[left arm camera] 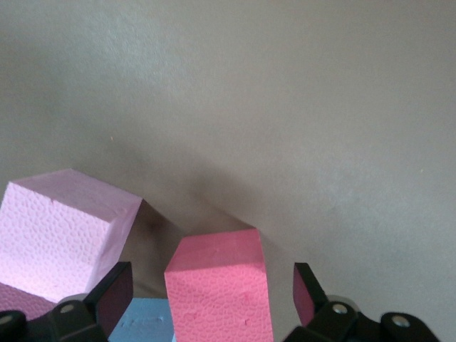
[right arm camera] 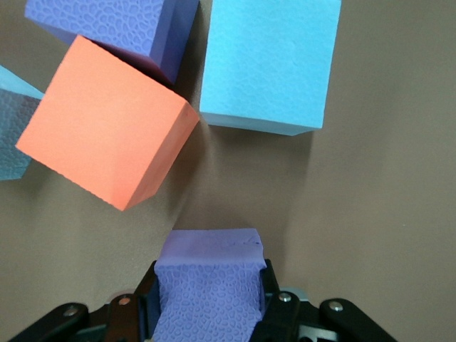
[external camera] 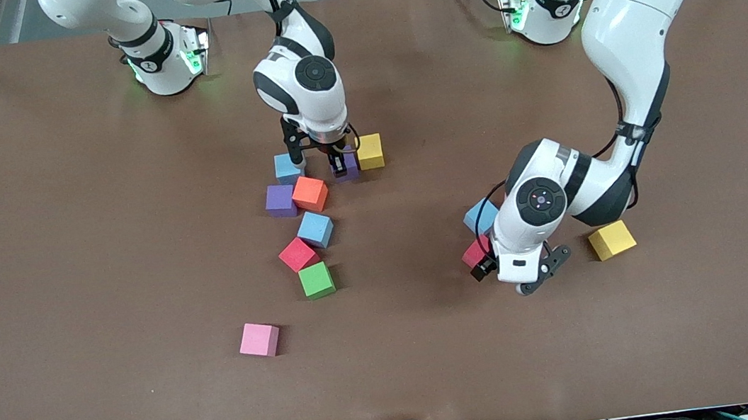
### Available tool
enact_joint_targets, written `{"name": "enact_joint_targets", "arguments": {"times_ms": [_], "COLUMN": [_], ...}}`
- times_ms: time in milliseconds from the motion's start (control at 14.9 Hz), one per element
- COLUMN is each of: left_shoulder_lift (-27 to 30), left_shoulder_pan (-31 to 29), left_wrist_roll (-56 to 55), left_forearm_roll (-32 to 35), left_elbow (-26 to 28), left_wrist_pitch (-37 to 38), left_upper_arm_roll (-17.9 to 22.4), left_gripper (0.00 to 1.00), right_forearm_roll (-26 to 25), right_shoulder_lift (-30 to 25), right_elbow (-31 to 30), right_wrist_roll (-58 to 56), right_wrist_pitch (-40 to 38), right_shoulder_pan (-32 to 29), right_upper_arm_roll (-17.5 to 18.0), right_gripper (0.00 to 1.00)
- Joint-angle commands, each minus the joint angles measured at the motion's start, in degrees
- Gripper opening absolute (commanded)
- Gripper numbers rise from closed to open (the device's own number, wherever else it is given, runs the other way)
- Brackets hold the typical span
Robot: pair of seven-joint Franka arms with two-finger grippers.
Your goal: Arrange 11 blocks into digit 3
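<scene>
Right pincer (external camera: 338,164) clamped on purple block (right arm camera: 208,285), beside yellow block (external camera: 370,151) on worktop (external camera: 68,276). Left pincer (left arm camera: 214,296) spread wide astride red block (left arm camera: 221,288). Light, squashy foam; best gripped across flat opposing faces.

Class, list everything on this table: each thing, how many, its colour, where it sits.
table: one, brown
blue blocks: three; two in middle cluster, one by left hand
purple blocks: two; cluster, one held
yellow blocks: two; beside held purple, toward left arm's end
red blocks: two; cluster, under left hand
orange block: one, cluster
green block: one, cluster
pink blocks: two; one alone, nearest front camera, one by left hand
pale lilac block: one, beside that red
right hand: shut on purple
left hand: open, straddling red
</scene>
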State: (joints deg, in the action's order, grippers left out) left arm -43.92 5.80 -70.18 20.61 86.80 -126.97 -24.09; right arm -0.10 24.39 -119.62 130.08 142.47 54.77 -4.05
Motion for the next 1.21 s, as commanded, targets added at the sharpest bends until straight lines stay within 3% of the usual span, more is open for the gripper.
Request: {"name": "enact_joint_targets", "arguments": {"times_ms": [0, 1010, 1145], "left_shoulder_lift": [-0.03, -2.66, -2.75], "left_shoulder_pan": [0.17, 0.26, 0.26], "left_wrist_roll": [-1.54, -5.93, -6.03], "left_forearm_roll": [0.66, 0.22, 0.22], "left_elbow": [0.48, 0.48, 0.48], "left_wrist_pitch": [0.06, -2.05, -2.05], "left_upper_arm_roll": [0.01, 0.10, 0.10], "left_gripper": [0.99, 0.99, 0.94], "right_forearm_roll": [1.07, 1.07, 0.98], "right_shoulder_lift": [5.84, 5.75, 5.75], "right_elbow": [0.88, 0.36, 0.44], "right_wrist_roll": [2.73, 3.96, 4.05], "right_wrist_pitch": [1.40, -0.88, -0.79], "right_shoulder_pan": [2.63, 3.94, 4.03], "right_upper_arm_roll": [0.89, 0.89, 0.89], "right_gripper": [0.01, 0.01, 0.01]}}
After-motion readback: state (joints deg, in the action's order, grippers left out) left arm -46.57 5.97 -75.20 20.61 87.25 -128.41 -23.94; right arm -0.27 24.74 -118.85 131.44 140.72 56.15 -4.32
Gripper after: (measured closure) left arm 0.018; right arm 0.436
